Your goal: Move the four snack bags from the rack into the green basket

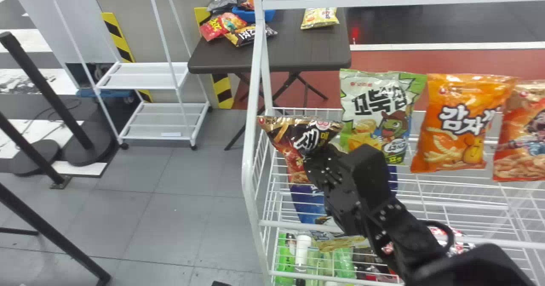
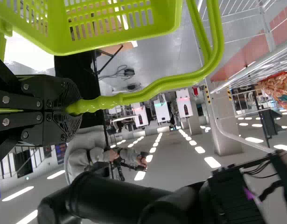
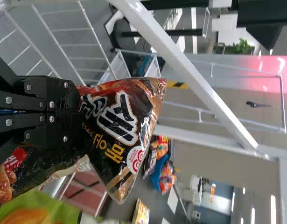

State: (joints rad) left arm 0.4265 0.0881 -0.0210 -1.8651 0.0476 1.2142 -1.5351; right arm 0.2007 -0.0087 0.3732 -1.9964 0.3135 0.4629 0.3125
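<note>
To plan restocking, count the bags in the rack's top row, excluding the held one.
3: a green bag on the left, an orange bag in the middle, a red bag at the right edge. More may be hidden.

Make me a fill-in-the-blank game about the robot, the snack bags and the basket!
1. The left gripper holds the green basket by its ____.
2. The right gripper grips a black-topped bag whose biggest letters are ____.
3. In the head view, the green-and-white bag is on the orange bag's ____ side.
4. Farther back, a yellow bag lies on a dark ____.

Missing words: handle; white; left; table.
</note>
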